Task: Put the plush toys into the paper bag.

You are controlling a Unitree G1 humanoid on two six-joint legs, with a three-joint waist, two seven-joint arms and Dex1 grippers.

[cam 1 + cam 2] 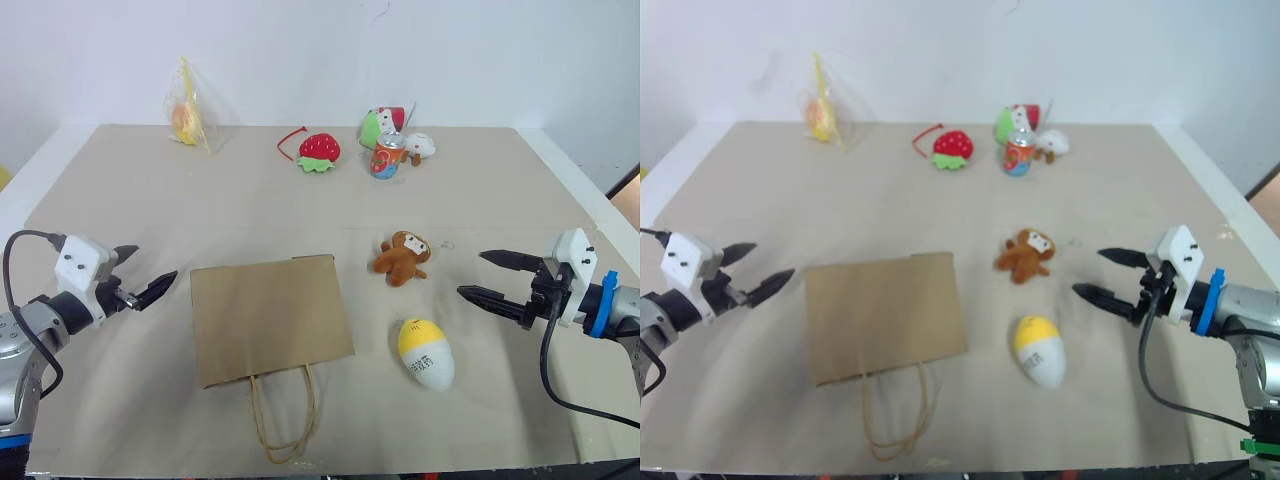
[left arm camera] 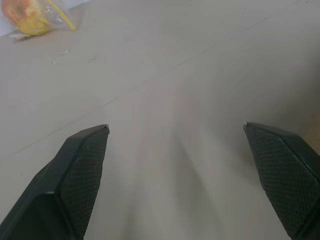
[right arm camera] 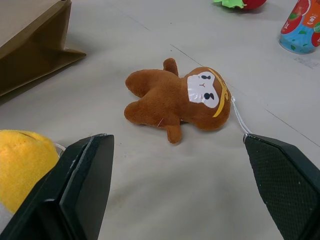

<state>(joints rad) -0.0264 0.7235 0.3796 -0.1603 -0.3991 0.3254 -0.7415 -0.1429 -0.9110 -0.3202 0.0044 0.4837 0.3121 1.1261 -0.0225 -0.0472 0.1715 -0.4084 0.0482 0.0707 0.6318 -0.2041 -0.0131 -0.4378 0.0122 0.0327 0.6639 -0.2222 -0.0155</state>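
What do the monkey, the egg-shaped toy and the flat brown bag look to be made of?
Monkey: soft brown plush, with a fuzzy nap and a smoother printed face patch.
Egg-shaped toy: plush fabric by its matte, fuzzy yellow top.
Paper bag: matte kraft paper with creased folds; the handles look like twisted cord.

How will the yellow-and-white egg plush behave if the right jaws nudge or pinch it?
The egg plush lies on its side on the table with a rounded, smooth shape, so a nudge would probably roll it. It looks like soft stuffed fabric, likely light and squashy, so a pinch may dent it. The open right gripper seems wide enough.
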